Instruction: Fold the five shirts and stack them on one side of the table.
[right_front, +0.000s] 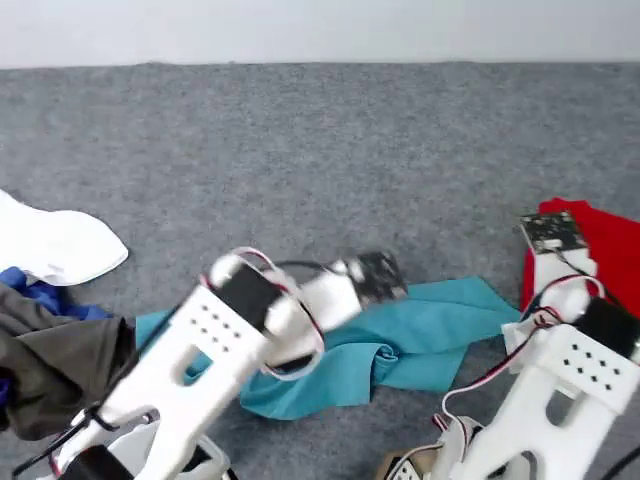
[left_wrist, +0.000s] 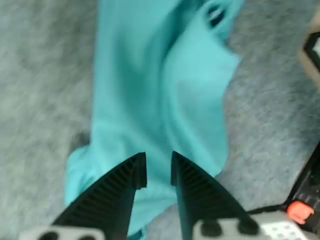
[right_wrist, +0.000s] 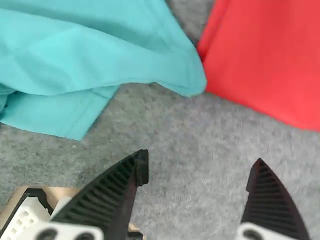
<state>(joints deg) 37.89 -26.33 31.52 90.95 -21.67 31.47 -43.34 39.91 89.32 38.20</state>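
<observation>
The left pincer (left_wrist: 158, 167) stands open by only a narrow slit and holds nothing. It hangs over the teal shirt (left_wrist: 150, 75), which lies crumpled on the grey table (right_front: 300, 150). The left arm stretches low across that shirt.

The right pincer (right_wrist: 200, 165) is spread wide and empty above bare table, near a corner of the teal shirt and the red shirt (right_wrist: 265, 55).

White (right_front: 50, 240), blue (right_front: 40, 295) and dark grey (right_front: 60, 360) shirts lie heaped at the left edge.
</observation>
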